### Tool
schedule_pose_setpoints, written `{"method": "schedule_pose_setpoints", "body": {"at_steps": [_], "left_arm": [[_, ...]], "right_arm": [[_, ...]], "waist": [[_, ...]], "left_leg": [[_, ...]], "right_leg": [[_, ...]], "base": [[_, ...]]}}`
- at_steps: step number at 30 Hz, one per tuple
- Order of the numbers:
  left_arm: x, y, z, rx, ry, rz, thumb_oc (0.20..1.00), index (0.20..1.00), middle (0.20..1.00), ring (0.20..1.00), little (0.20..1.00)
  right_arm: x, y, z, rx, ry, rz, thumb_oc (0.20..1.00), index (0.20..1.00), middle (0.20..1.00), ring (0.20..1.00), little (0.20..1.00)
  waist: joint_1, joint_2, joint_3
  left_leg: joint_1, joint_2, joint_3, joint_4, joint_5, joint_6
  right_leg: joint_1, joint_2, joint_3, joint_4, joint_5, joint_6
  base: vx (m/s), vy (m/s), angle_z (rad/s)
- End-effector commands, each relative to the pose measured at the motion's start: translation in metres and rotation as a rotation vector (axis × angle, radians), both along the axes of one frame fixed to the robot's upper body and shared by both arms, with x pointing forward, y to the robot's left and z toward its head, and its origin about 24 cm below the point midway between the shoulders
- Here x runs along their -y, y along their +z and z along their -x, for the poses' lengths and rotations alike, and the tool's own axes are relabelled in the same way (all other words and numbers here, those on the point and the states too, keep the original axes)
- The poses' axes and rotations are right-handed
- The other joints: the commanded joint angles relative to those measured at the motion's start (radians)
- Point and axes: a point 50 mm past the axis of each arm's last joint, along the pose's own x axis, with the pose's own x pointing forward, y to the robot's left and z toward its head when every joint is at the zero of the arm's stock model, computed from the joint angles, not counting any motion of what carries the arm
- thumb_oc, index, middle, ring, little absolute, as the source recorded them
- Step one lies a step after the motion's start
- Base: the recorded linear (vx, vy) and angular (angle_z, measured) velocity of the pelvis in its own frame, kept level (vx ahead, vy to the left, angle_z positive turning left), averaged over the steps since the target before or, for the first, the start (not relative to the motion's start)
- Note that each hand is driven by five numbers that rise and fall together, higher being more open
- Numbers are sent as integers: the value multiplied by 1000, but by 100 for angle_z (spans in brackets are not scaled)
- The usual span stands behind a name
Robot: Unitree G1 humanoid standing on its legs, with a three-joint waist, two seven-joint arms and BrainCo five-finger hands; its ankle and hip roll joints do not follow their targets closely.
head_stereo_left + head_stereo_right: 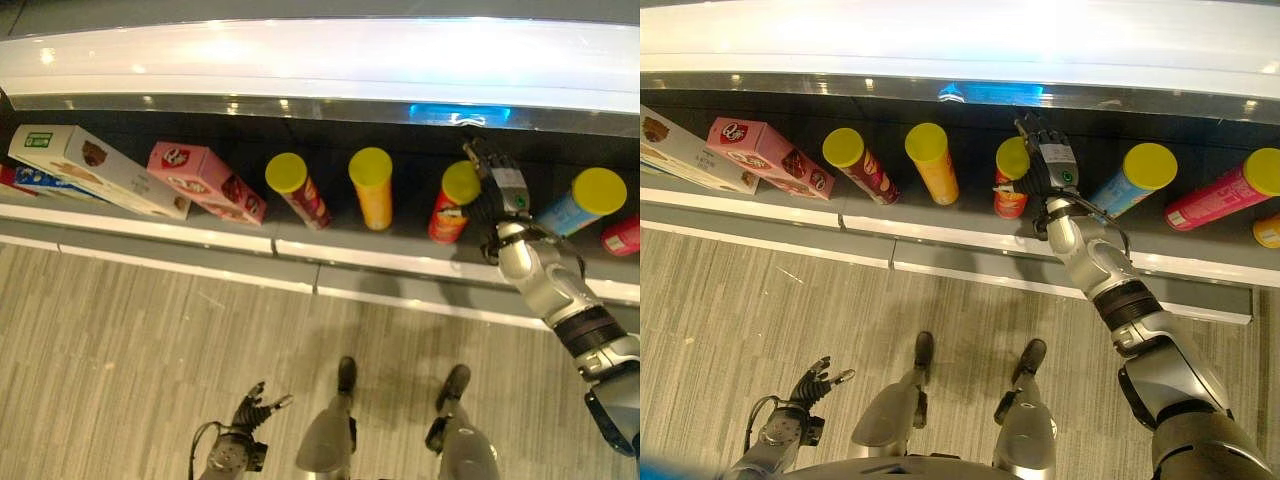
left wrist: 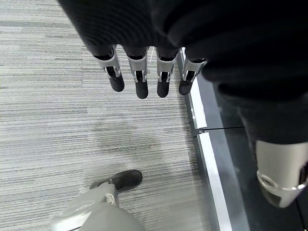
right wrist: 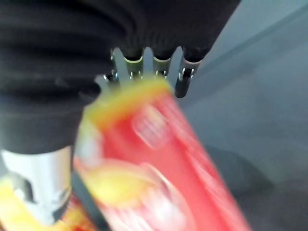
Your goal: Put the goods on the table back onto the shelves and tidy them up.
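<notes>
Red crisp can (image 1: 452, 205), yellow lid, upright on the dark shelf (image 1: 330, 245), right of centre; right hand (image 1: 1045, 160) against its right side, fingers (image 3: 184, 77) reaching past the lid and thumb on the other flank in the blurred right wrist view, so it appears to be open around the can, not clasping it; orange can (image 1: 372, 188) just to the left, then a dark red can (image 1: 297, 189), both yellow-lidded; pink box (image 1: 205, 181) and a larger white box (image 1: 95, 170) further left, both standing upright; blue can (image 1: 580, 203) just right of the hand; pink can (image 1: 1230, 187) beyond it, standing upright; left hand (image 1: 256, 404) low over the striped grey floor (image 1: 140, 340), well apart from the shelf, fingers (image 2: 139, 79) straight and relaxed, holding nothing.
</notes>
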Motion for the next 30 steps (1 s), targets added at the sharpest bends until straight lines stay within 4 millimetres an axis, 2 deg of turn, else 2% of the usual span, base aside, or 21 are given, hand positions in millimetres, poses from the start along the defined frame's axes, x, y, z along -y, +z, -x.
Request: {"method": "schedule_pose_setpoints", "body": {"at_steps": [1, 2, 5, 9, 10, 11, 15, 21, 27, 29, 30], "left_arm": [[-15, 0, 3, -48, -35, -84, 1000, 1000, 1000, 1000, 1000], [-15, 0, 4, -49, -36, -85, 1000, 1000, 1000, 1000, 1000], [-21, -3, 11, -93, -19, -101, 1000, 1000, 1000, 1000, 1000], [-23, -5, 15, -110, -10, -103, 1000, 1000, 1000, 1000, 1000], [-24, -5, 16, -113, -9, -102, 1000, 1000, 1000, 1000, 1000], [-24, -4, 13, -106, -7, -102, 1000, 1000, 1000, 1000, 1000], [-27, -2, 10, -101, -9, -106, 1000, 1000, 1000, 1000, 1000], [-28, -2, 12, -103, -17, -110, 1000, 1000, 1000, 1000, 1000], [-32, -3, 18, -121, -10, -116, 1000, 1000, 1000, 1000, 1000], [-33, -1, 13, -112, -24, -119, 1000, 1000, 1000, 1000, 1000], [-33, -1, 13, -112, -25, -119, 1000, 1000, 1000, 1000, 1000]], "right_arm": [[-6, 19, 12, 120, 64, -37, 1000, 1000, 1000, 1000, 1000], [-6, 19, 12, 118, 63, -38, 1000, 1000, 1000, 1000, 1000], [-6, 26, 33, 159, 134, -50, 1000, 1000, 1000, 1000, 1000], [0, 18, 45, 118, 153, -73, 1000, 1000, 1000, 1000, 1000], [3, 14, 47, 91, 153, -76, 1000, 1000, 1000, 1000, 1000], [8, -2, 50, -1, 157, -111, 1000, 1000, 1000, 1000, 1000], [29, -36, 61, -169, 105, -133, 1000, 1000, 1000, 1000, 1000], [49, -54, 76, -245, 41, -159, 1000, 1000, 1000, 1000, 1000], [66, -54, 90, -225, -27, -161, 1000, 1000, 1000, 1000, 1000], [78, -46, 101, -183, -70, -153, 1000, 1000, 1000, 1000, 1000], [78, -46, 101, -183, -71, -153, 1000, 1000, 1000, 1000, 1000]], "waist": [[0, -77, -69], [1, -77, -69], [-19, -114, -105], [-34, -139, -132], [-39, -144, -139], [-52, -156, -156], [-78, -176, -186], [-112, -195, -207], [-146, -210, -204], [-187, -224, -186], [-184, -224, -186]], "left_leg": [[-6, 47, 84, 4, -20, -34], [-5, 47, 85, 4, -21, -34], [39, 44, 103, 4, -42, -26], [77, 36, 120, 4, -59, -15], [88, 33, 125, 4, -64, -12], [110, 25, 135, 4, -72, -3], [144, 6, 153, 4, -89, 10], [176, -14, 171, 4, -108, 28], [216, -32, 201, 4, -126, 49], [226, -28, 238, 4, -124, 57], [226, -27, 241, 4, -125, 57]], "right_leg": [[25, -84, 69, 10, -39, 85], [26, -85, 69, 10, -39, 85], [54, -78, 80, 10, -46, 85], [79, -78, 89, 13, -50, 87], [86, -79, 92, 14, -50, 87], [97, -81, 101, 18, -44, 91], [116, -94, 108, 26, -29, 103], [115, -110, 133, 63, -17, 117], [89, -117, 191, 105, 9, 130], [38, -109, 247, 132, 81, 145], [37, -108, 250, 132, 82, 145]], "base": [[43, 0, -1], [69, 16, 0], [81, 32, 0], [47, 68, -10], [37, 119, -28], [37, 155, -25], [23, 129, -15], [-14, 97, -13], [-20, 84, -22], [-119, 42, -53], [-123, -13, -66]]}}
